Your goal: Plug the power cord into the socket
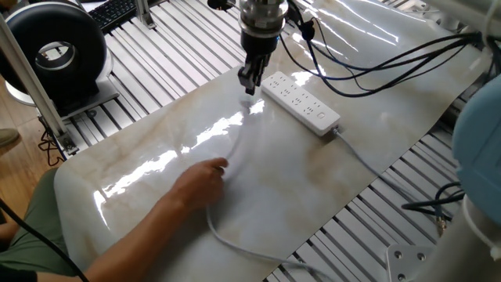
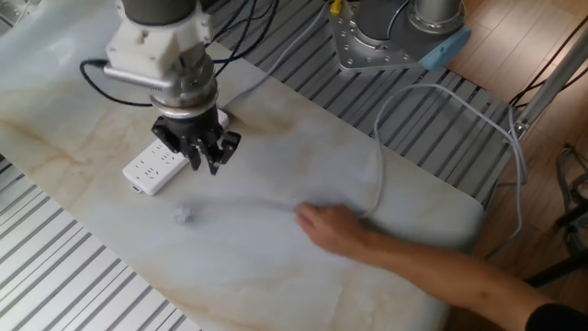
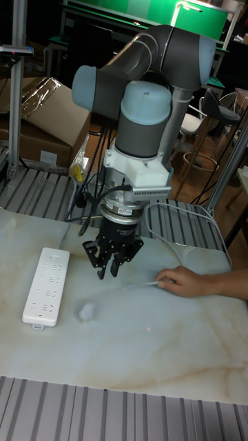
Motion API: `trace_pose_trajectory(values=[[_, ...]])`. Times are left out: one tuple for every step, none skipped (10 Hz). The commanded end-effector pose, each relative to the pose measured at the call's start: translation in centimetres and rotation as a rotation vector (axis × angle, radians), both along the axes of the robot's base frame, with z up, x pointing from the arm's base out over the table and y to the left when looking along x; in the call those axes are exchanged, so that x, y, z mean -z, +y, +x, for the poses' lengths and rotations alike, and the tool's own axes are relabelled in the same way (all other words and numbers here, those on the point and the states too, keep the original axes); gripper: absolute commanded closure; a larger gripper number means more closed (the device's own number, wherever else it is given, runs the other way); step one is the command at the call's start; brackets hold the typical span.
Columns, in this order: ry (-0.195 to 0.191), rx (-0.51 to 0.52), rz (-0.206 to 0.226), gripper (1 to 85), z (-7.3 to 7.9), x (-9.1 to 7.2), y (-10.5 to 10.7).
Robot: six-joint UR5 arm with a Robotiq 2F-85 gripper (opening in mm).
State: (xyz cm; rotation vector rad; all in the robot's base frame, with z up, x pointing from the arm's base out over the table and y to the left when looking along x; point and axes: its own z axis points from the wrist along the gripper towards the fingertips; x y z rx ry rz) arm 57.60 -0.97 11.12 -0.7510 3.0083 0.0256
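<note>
The socket [image 1: 304,103] is a long white power strip lying on the marble sheet; it also shows as the socket [image 3: 45,285] and, half hidden by my wrist, as the socket [image 2: 145,172]. My gripper [image 1: 247,81] hangs open and empty just off the strip's end. The power cord's grey plug [image 1: 252,106] lies blurred right below the gripper; it is the plug [image 2: 183,216] and the plug [image 3: 86,311]. A person's hand [image 1: 200,182] holds the power cord [image 1: 232,145] further back. My gripper [image 2: 206,162] and gripper [image 3: 110,265] touch neither plug nor strip.
The person's arm [image 2: 432,271] reaches in across the sheet. Black robot cables [image 1: 368,66] sag over the strip. A round black device [image 1: 55,48] and a keyboard [image 1: 117,11] sit at the far left. Slatted metal [image 1: 368,211] borders the sheet. The robot base [image 2: 390,37] stands behind.
</note>
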Motion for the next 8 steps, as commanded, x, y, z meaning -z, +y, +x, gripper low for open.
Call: trace_pose_trajectory(values=[[0.071,-0.157,-0.044,52.3,-1.6,0.4,-1.2],[0.079,-0.206,-0.043,54.3,-1.8,0.4,-1.2],[0.068,-0.239,-0.018,56.0,-0.8,1.0,-0.5],[0.046,-0.274,0.015,56.0,1.8,3.1,0.5],[0.026,-0.31,0.025,56.0,4.1,5.1,0.7],[0.005,-0.356,0.052,56.0,6.4,7.2,1.3],[0.008,-0.417,0.069,55.7,7.1,8.6,1.8],[0.007,-0.491,0.069,55.7,7.0,9.0,1.7]])
